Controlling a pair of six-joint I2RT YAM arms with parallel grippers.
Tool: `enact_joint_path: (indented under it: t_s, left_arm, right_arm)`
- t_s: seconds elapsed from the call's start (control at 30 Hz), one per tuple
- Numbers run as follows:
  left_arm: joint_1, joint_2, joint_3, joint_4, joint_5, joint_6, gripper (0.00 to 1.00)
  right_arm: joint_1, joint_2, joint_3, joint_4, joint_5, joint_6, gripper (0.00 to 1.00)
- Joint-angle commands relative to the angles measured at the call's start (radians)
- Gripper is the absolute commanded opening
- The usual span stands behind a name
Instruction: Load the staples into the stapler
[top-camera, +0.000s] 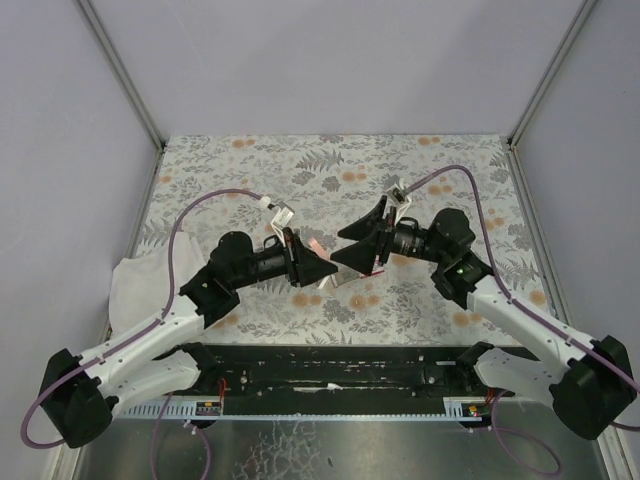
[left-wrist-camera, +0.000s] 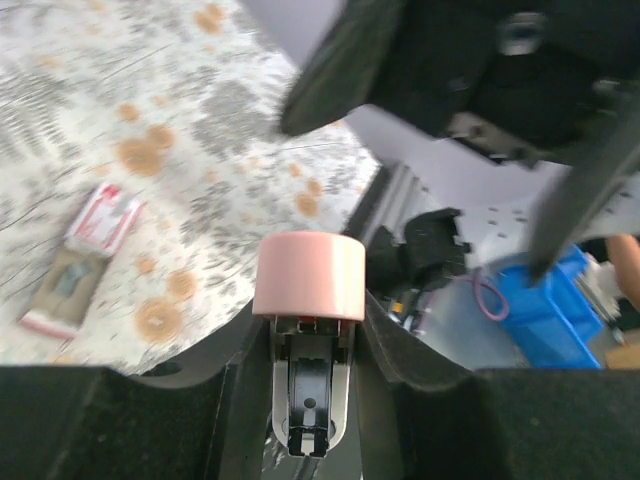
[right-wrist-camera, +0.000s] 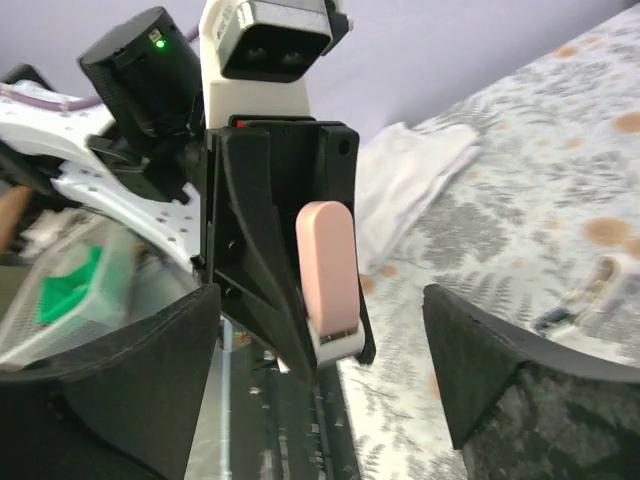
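Now left fingers (left-wrist-camera: 160, 420) clamp the stapler (left-wrist-camera: 310, 275), right fingers (right-wrist-camera: 120, 380) spread wide either side, not touching.

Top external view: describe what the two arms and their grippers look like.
The left arm and right arm have white perforated links and black joint housings. A purple cable loops along each. The left gripper and right gripper have black wedge-shaped fingers; a white camera mount sits at each wrist.

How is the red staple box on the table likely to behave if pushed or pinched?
The staple box lies flat, so it would probably slide rather than tip. It looks like thin cardboard, likely light and easily crushed. Its tan tray sticks out, so a push may shift it.
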Motion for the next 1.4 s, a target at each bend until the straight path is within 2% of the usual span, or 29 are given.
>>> enact_joint_path:
  t_s: [0.0, 0.03, 0.17, 0.27, 0.37, 0.63, 0.97, 1.37]
  left_arm:
    - [0.001, -0.019, 0.030, -0.272, -0.271, 0.051, 0.00]
    - [0.004, -0.011, 0.045, -0.333, -0.330, 0.058, 0.00]
    - [0.058, 0.076, 0.092, -0.507, -0.502, 0.043, 0.00]
    - [0.138, 0.165, 0.106, -0.551, -0.538, 0.039, 0.00]
    - [0.170, 0.253, 0.126, -0.556, -0.586, 0.064, 0.00]
    - [0.235, 0.418, 0.162, -0.495, -0.640, 0.099, 0.00]
    - [0.255, 0.617, 0.222, -0.437, -0.696, 0.136, 0.00]
    - [0.262, 0.750, 0.283, -0.433, -0.701, 0.173, 0.00]
  right_arm:
    - [-0.009, -0.107, 0.055, -0.235, 0.177, -0.182, 0.97]
    - [-0.014, -0.123, 0.058, -0.270, 0.197, -0.194, 1.00]
    - [-0.029, -0.133, 0.100, -0.454, 0.272, -0.258, 0.99]
    - [-0.029, -0.112, 0.128, -0.577, 0.372, -0.292, 0.99]
    - [-0.029, -0.104, 0.123, -0.631, 0.464, -0.295, 0.99]
    - [-0.029, -0.148, 0.045, -0.632, 0.511, -0.289, 0.99]
    - [-0.029, -0.153, 0.018, -0.621, 0.526, -0.268, 0.99]
    - [-0.029, -0.132, 0.015, -0.612, 0.526, -0.262, 0.99]
